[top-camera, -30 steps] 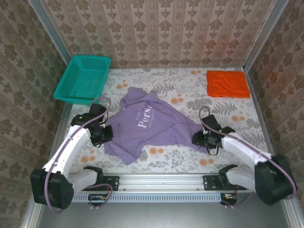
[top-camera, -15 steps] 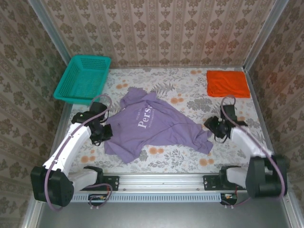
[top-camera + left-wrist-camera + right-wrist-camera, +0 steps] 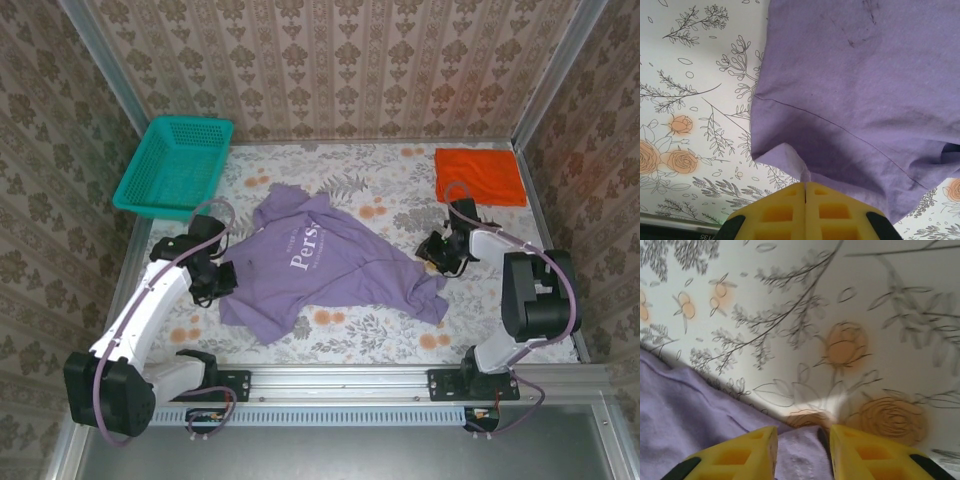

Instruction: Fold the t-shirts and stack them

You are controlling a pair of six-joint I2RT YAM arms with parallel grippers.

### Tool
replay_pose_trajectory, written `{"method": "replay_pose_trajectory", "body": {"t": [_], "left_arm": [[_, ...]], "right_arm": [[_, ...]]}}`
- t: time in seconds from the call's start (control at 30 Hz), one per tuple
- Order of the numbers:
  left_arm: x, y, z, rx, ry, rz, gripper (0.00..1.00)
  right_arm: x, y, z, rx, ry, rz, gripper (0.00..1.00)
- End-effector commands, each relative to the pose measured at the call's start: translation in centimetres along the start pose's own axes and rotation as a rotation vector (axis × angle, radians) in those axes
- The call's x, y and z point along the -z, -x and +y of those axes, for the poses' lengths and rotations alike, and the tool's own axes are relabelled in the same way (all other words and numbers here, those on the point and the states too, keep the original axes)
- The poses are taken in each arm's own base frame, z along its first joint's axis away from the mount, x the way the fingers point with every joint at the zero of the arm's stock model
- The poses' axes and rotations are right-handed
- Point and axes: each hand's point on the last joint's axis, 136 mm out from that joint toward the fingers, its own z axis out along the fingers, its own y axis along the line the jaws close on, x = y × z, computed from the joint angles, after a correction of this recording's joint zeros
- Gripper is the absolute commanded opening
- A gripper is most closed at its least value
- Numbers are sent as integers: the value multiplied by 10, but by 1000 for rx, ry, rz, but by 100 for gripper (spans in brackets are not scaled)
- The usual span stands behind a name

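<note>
The lavender t-shirt lies spread and rumpled on the floral table, white lettering up. My left gripper sits at its left edge. In the left wrist view the left gripper is shut, pinching a small fold of the purple cloth. My right gripper is at the shirt's right edge. In the right wrist view the right gripper has its yellow fingers apart, with a bit of the lavender cloth lying between them. The orange t-shirt rests as a folded rectangle at the far right.
A teal mesh basket stands at the far left corner. Patterned walls close in the table on three sides. A metal rail with both arm bases runs along the near edge.
The right arm has swung from the shirt's near right corner back toward the far right, ending at the shirt's right edge, and its jaws have narrowed. The left gripper has barely moved.
</note>
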Motion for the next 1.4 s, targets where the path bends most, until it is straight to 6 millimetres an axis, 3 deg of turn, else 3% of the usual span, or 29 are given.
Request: {"method": "replay_pose_trajectory", "body": {"t": [0.0, 0.17, 0.3, 0.4, 0.63, 0.83, 0.97, 1.13, 1.37], "left_arm": [[3, -5, -1, -10, -11, 13, 0], [3, -4, -2, -14, -15, 10, 0], [5, -2, -4, -14, -17, 6, 0], [7, 2, -7, -7, -29, -8, 0], [23, 18, -13, 9, -50, -82, 0], [33, 29, -15, 33, -62, -149, 0], [52, 46, -24, 27, -105, -249, 0], [63, 58, -33, 23, -145, -310, 0], [50, 54, -29, 77, -156, -299, 0]], "right_arm": [[-3, -12, 1, 29, -26, 72, 25], [-4, -14, -5, 47, -68, 69, 10], [11, -7, 0, 75, -76, 22, 0], [34, 4, 14, 106, -41, -64, 0], [113, 24, 66, 173, 150, -299, 0], [169, 15, 104, 252, 348, -408, 0], [201, 12, 111, 269, 412, -495, 0], [206, 10, 101, 245, 414, -511, 0], [193, 2, 71, 142, 332, -493, 0]]}}
